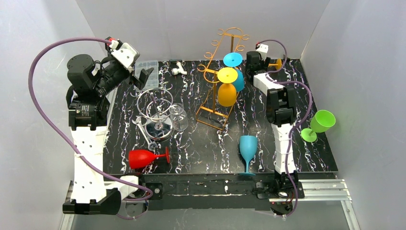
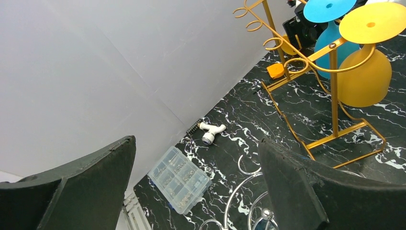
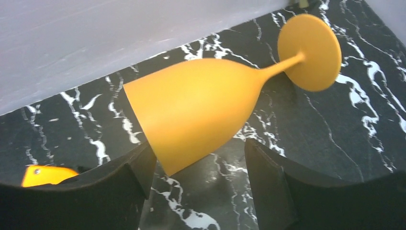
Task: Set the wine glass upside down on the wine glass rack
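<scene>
Right now my right fingers [image 3: 198, 163] are spread, with the wide end of the orange wine glass [image 3: 191, 110] between them. It lies on its side on the table [image 3: 344, 143]. Its rim sits against or just beside one finger, I cannot tell which, and the other finger stands clear of the bowl. The stem and foot point away beyond my fingertips, toward the wall.

I judge this an off-centre grip so far. I would even up the bowl between the fingers first, then squeeze gently across its widest part so it cannot roll or squirt out. The foot must stay free, since it has to slide into the rack.

Well off to the left of these fingers stands the gold rack [image 2: 333, 100]. A yellow glass [image 1: 227, 88] and a blue glass [image 1: 235, 67] already hang there, feet up. Beyond it my left fingers [image 2: 196, 143] hang wide apart, holding nothing.
</scene>
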`<state>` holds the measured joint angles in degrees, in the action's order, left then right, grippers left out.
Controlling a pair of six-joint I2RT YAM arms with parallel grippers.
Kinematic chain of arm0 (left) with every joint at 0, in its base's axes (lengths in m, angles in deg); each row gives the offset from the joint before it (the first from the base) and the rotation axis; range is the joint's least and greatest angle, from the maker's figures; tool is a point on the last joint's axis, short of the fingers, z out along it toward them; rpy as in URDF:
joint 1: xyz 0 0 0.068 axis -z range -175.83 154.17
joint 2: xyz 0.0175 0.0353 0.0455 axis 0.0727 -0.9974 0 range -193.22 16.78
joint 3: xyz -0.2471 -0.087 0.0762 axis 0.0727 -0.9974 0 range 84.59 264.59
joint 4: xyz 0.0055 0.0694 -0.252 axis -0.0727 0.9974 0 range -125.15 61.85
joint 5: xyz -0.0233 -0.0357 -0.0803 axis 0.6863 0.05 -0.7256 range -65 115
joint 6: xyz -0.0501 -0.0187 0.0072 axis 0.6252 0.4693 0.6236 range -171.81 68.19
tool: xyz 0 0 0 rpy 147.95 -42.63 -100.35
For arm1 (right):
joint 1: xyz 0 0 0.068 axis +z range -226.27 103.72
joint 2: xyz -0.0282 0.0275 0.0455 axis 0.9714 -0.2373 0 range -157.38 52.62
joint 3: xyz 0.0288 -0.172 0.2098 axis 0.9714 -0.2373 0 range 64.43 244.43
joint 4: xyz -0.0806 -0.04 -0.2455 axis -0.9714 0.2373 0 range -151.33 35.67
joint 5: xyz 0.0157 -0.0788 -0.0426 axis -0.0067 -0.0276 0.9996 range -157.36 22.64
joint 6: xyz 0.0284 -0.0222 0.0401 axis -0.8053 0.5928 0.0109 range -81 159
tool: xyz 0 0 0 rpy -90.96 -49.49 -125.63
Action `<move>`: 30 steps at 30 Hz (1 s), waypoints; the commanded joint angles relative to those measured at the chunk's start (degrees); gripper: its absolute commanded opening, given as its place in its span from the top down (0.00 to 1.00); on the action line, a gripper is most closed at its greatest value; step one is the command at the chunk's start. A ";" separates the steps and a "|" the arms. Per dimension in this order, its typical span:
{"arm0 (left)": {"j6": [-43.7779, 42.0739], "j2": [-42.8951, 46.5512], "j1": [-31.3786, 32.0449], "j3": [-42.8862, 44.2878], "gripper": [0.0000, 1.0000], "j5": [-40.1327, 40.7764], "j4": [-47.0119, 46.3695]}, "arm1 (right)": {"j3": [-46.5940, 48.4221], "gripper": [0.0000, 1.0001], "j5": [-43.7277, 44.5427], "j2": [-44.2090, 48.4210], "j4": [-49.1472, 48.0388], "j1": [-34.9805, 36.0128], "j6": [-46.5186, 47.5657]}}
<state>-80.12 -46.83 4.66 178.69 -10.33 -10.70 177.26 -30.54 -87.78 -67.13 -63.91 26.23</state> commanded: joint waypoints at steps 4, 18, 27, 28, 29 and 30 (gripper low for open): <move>-0.06 0.80 -0.14 -0.44 0.01 -1.28 -0.88 | -8.06 0.48 4.93 6.84 -8.19 -0.85 3.13; 1.65 2.30 -0.14 0.80 0.01 -3.48 -0.76 | -26.04 0.99 10.65 25.40 -18.51 -1.09 8.34; 17.01 1.97 -0.14 5.12 0.01 -5.88 -2.80 | -48.92 0.99 4.46 60.34 -22.73 -1.02 4.38; 20.55 1.44 -0.14 6.41 0.01 -5.84 -2.45 | -50.48 0.99 1.87 64.07 -22.83 -1.02 4.01; 24.05 0.81 -0.14 7.80 0.01 -6.10 -1.93 | -51.38 0.99 -1.17 67.70 -22.37 -0.79 3.97; 27.05 0.22 -0.14 8.97 0.01 -7.44 -1.46 | -51.59 0.99 -3.79 70.62 -21.46 -0.38 4.02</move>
<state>-66.94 -45.80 4.66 182.39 -14.94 -11.71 128.00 -26.23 -27.98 -83.67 -64.92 32.13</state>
